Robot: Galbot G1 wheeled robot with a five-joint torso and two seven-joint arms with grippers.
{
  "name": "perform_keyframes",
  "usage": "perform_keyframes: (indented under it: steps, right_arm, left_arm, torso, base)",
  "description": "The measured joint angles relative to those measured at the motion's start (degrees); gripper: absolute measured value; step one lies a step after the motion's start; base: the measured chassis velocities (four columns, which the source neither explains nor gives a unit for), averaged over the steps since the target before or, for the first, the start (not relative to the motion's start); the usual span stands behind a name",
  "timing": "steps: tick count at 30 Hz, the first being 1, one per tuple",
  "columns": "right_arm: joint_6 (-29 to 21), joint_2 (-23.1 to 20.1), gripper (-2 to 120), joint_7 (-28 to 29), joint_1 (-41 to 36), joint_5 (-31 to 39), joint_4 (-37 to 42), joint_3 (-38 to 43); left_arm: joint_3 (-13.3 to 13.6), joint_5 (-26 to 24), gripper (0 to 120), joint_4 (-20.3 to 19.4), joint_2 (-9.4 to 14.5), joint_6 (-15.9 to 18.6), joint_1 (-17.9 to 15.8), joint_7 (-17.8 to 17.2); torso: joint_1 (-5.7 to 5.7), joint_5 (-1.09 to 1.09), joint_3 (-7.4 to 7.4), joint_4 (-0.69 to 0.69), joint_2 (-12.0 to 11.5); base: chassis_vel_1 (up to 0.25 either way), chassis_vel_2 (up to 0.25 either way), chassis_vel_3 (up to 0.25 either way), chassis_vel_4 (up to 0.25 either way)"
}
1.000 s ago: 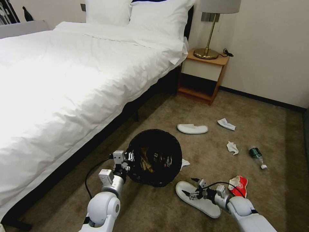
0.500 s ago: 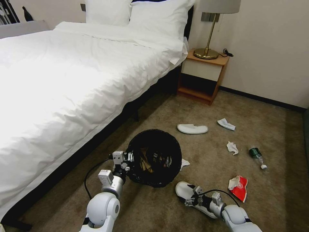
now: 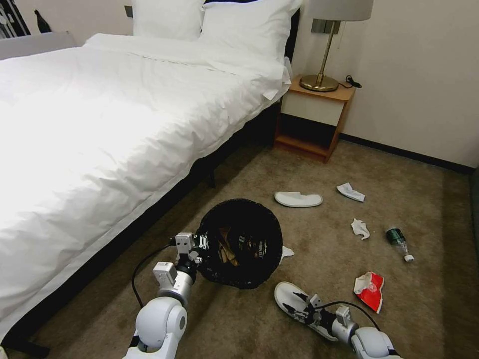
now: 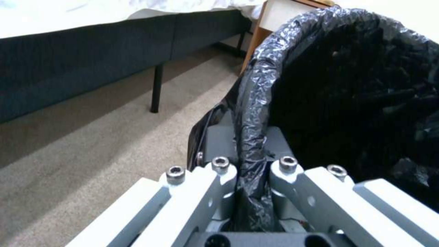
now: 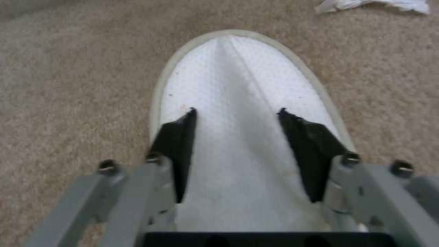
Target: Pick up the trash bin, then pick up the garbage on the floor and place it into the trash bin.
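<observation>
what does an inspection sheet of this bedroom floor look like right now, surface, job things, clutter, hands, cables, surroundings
surface: tan carpet, bare between the litter.
job's things: trash bin lined with a black bag, litter inside; near slipper by the bin; far slipper; three tissues; green bottle; red packet.
clutter: nothing seen.
hands: left hand shut on the bin's rim; right hand half shut and closing, fingers down over the near slipper.
cables: black cable looping by the left wrist; another over the right wrist.
surroundings: bed, nightstand with lamp.
</observation>
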Motion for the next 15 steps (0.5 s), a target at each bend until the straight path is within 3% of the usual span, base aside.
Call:
perform_keyframes:
  steps: [4,6,10,12,15]
  right_arm:
    - [0.1,-0.1,33,0.1,-0.2,0.0,0.3,0.0]
    - [0.1,0.0,20,0.5,-0.3,0.1,0.5,0.0]
    - [0.2,0.0,13,0.6,-0.3,0.2,0.6,0.0]
    - [0.2,-0.2,0,0.7,-0.3,0.6,0.9,-0.1]
    - [0.2,-0.6,0,0.9,-0.3,0.9,1.2,-0.1]
  left_arm:
    - [0.0,0.0,3,0.0,0.0,0.0,0.0,0.0]
    - [0.0,0.0,3,-0.1,0.0,0.0,0.0,0.0]
    - [0.0,-0.1,3,-0.2,0.1,0.0,0.0,0.0]
    - [-0.1,-0.1,3,-0.4,0.1,0.0,0.0,0.0]
    - [-0.2,-0.2,3,-0.5,0.1,0.0,0.0,0.0]
  torso:
    - [0.0,0.0,0.0,0.0,0.0]
    - [0.0,0.0,0.0,0.0,0.0]
    - [0.0,0.0,0.0,0.0,0.0]
    - [0.0,0.0,0.0,0.0,0.0]
    - [0.0,0.0,0.0,0.0,0.0]
  base:
    - [0.0,0.0,0.0,0.0]
    - [0.0,0.0,0.0,0.0]
    - [0.0,0.0,0.0,0.0]
    - [0.0,0.0,0.0,0.0]
    - [0.0,0.0,0.0,0.0]
